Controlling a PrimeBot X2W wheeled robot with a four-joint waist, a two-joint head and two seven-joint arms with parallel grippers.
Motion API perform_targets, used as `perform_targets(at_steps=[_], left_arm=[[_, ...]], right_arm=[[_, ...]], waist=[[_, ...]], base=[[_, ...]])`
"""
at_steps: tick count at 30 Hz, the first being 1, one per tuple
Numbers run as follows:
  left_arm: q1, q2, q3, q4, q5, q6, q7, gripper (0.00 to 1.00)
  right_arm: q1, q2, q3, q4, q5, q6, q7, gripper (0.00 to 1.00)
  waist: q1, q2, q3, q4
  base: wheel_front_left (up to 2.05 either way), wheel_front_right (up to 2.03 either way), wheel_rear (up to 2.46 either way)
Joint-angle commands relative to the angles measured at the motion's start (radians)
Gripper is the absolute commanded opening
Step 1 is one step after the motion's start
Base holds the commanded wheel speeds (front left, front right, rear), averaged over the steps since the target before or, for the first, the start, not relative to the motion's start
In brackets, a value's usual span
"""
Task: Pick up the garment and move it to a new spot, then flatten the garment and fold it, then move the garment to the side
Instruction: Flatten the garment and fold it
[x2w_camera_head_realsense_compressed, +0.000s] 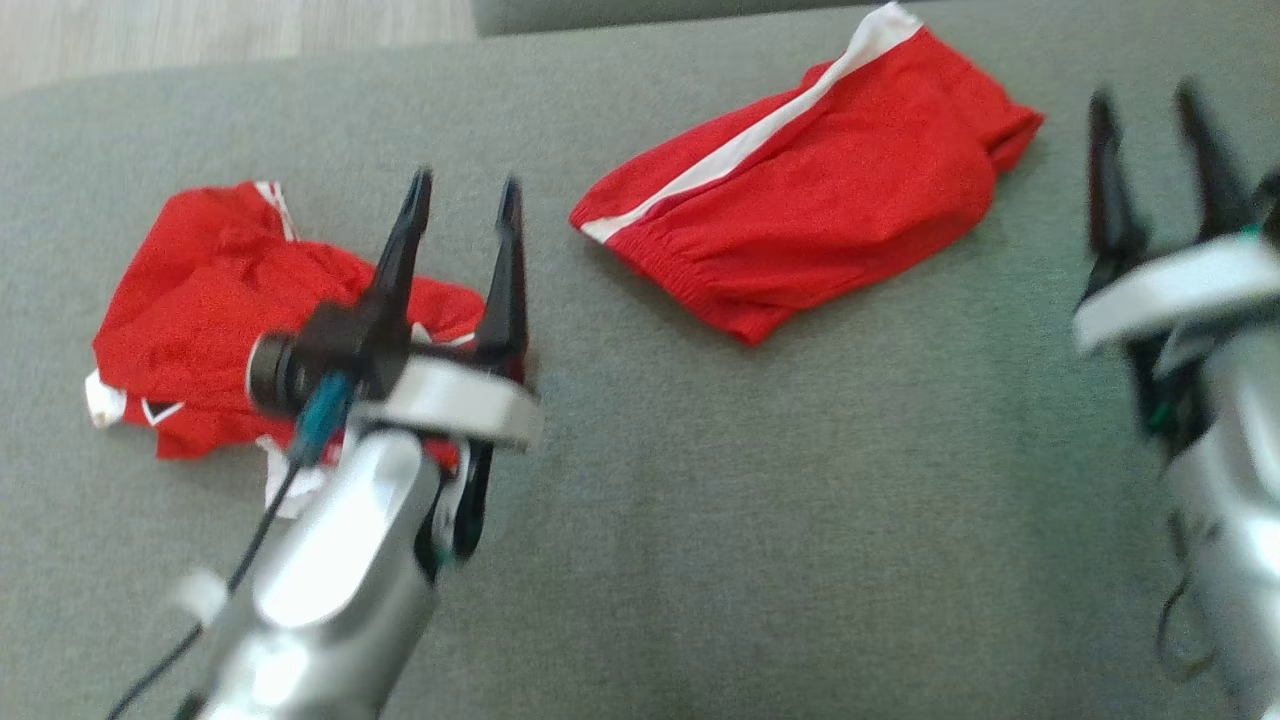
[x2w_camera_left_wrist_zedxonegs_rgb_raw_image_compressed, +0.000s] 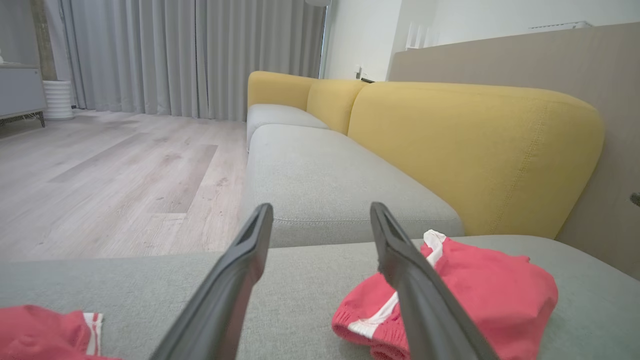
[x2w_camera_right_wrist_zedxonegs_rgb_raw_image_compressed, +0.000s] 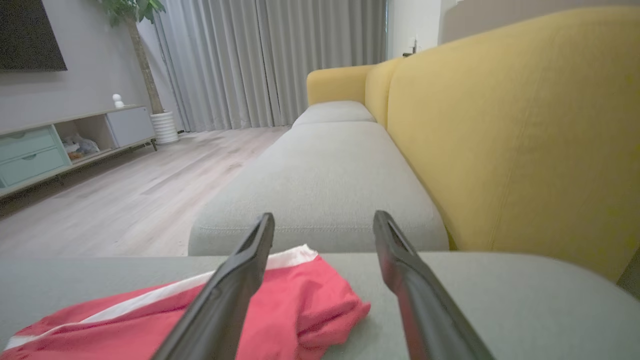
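The left gripper (x2w_camera_head_realsense_compressed: 467, 182) and right gripper (x2w_camera_head_realsense_compressed: 1143, 97) are being held wide, empty. If the crumpled garment (x2w_camera_head_realsense_compressed: 200, 320) is being pinched through stacked layers, it may be lifted bunched.

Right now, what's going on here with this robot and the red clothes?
A two-armed robot is working over a grey cushion with two red garments on it. A crumpled garment lies to its left, and neater shorts with a white stripe lie further back, toward the right. The left jaws stand open by the crumpled garment's right edge; the right jaws stand open to the right of the shorts. Neither holds anything.
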Motion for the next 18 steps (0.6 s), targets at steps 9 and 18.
perform_targets(at_steps=[9,18], left_arm=[[0.264,-0.028,0.233,-0.137,0.114,-0.024,-0.009,1.00],[0.333,-0.098,0.336,-0.145,0.194,-0.100,-0.009,1.00]], right_arm=[[0.298,0.153,-0.080,-0.183,-0.047,-0.002,-0.010,1.00],[0.376,0.210,-0.148,-0.287,-0.127,-0.002,0.033,1.00]], waist=[[0.0003,-0.0001,-0.063,-0.042],[0.0003,-0.0001,-0.036,-0.033]], base=[[0.00,0.00,0.00],[0.00,0.00,0.00]])
